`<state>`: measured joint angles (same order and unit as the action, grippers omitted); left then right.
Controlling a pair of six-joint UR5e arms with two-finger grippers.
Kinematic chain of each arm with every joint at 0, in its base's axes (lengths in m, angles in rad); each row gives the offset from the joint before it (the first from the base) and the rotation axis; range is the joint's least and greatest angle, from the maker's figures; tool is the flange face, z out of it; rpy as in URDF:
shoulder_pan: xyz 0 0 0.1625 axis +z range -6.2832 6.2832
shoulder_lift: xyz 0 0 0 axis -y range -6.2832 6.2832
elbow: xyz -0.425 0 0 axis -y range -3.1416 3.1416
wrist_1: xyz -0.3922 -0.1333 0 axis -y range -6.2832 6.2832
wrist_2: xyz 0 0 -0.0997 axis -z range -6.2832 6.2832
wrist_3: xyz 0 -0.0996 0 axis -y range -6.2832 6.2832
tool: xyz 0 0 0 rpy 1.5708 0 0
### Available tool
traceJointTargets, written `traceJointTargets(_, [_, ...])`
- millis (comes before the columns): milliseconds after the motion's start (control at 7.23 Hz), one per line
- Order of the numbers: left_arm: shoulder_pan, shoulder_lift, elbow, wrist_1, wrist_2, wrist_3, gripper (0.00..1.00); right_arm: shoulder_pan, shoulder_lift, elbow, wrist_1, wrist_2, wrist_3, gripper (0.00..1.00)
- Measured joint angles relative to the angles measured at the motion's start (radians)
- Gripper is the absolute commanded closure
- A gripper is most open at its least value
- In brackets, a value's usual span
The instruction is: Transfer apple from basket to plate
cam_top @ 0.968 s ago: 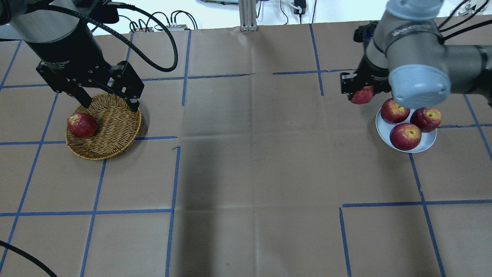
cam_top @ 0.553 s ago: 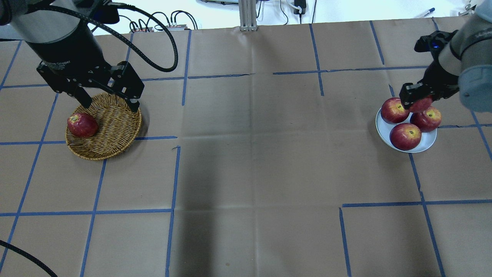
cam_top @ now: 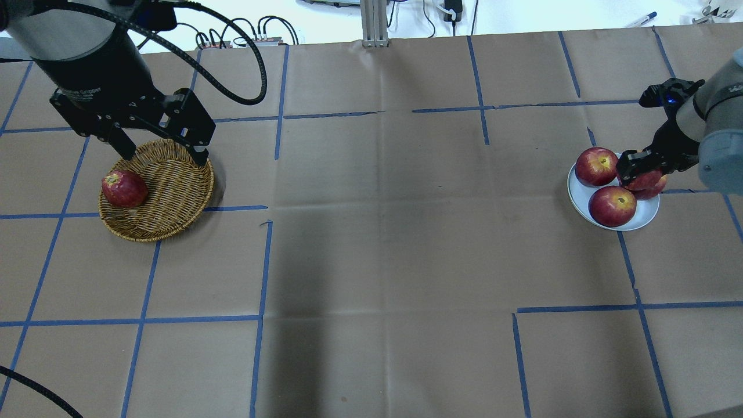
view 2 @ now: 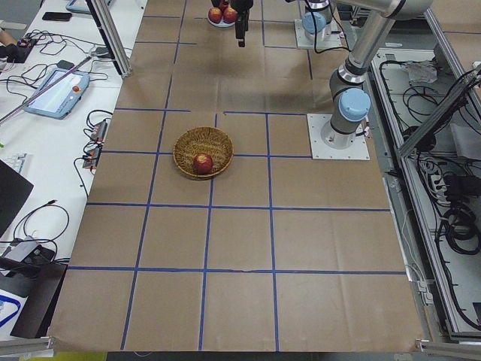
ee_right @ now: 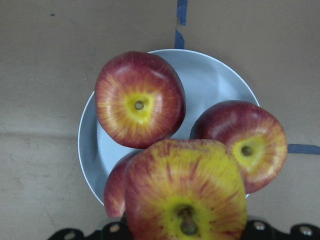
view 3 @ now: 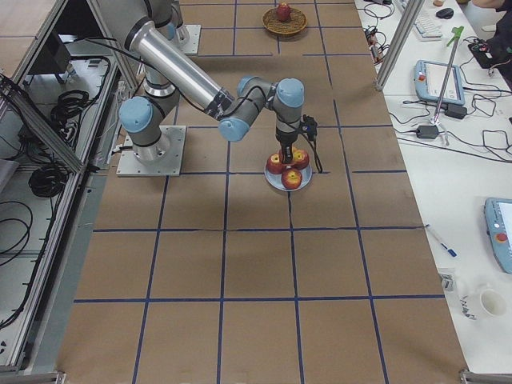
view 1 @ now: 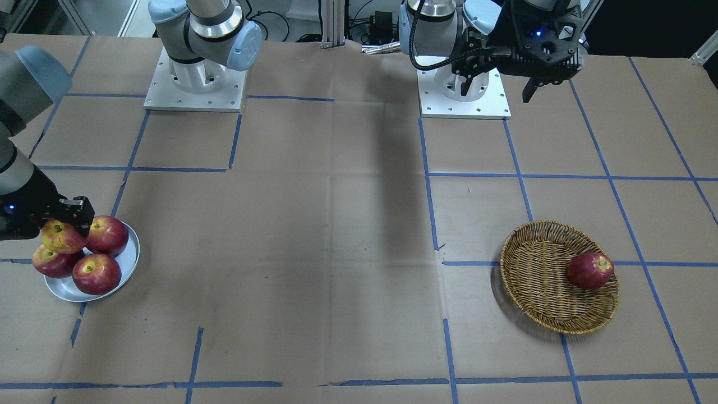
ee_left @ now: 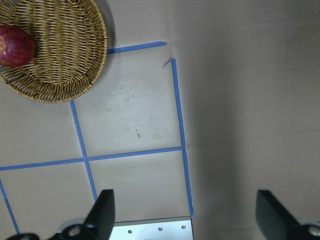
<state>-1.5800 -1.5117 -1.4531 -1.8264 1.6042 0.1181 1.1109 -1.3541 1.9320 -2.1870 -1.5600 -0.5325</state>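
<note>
My right gripper (cam_top: 643,168) is shut on the apple (cam_top: 644,182), red with a big yellow streaked patch around its stem (ee_right: 185,192). It holds the apple over the small silver-grey plate (cam_top: 649,218), just above the three red apples lying there (view 1: 96,273). In the front view the held apple (view 1: 57,236) sits against the plate's apples; I cannot tell if it rests on them. The wicker basket (cam_top: 171,194) lies at the left with one dark red apple (cam_top: 123,188) in it. My left gripper (cam_top: 162,148) is open and empty high up near its arm's base plate.
Blue tape lines cross the brown paper table. The arms' base plates (view 1: 193,84) stand at the robot's side. Cables and a metal post (cam_top: 374,23) lie beyond the far edge. The basket also shows in the left wrist view (ee_left: 70,55).
My right gripper carried the yellow-patched apple rightward from beside the plate's left rim to over the plate and lowered it among the apples. The left arm barely moved.
</note>
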Motion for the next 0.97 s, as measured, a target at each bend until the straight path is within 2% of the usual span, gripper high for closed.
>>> traceJointTargets(138, [0.0, -0.002, 0.002, 0.0, 0.0, 0.0, 0.01, -0.001, 0.01, 0.001, -0.009, 0.0, -0.001, 0.0])
traceJointTargets(553, [0.0, -0.017, 0.006, 0.004, -0.005, 0.0, 0.01, 0.003, 0.004, -0.03, -0.027, -0.002, 0.012, 0.0])
traceJointTargets(691, [0.0, -0.023, -0.002, 0.011, -0.006, 0.0, 0.01, 0.013, -0.009, -0.069, -0.002, -0.002, 0.016, 0.0])
traceJointTargets(968, [0.0, -0.015, -0.004, 0.023, -0.006, 0.004, 0.01, 0.074, -0.057, -0.173, 0.151, -0.003, 0.076, 0.0])
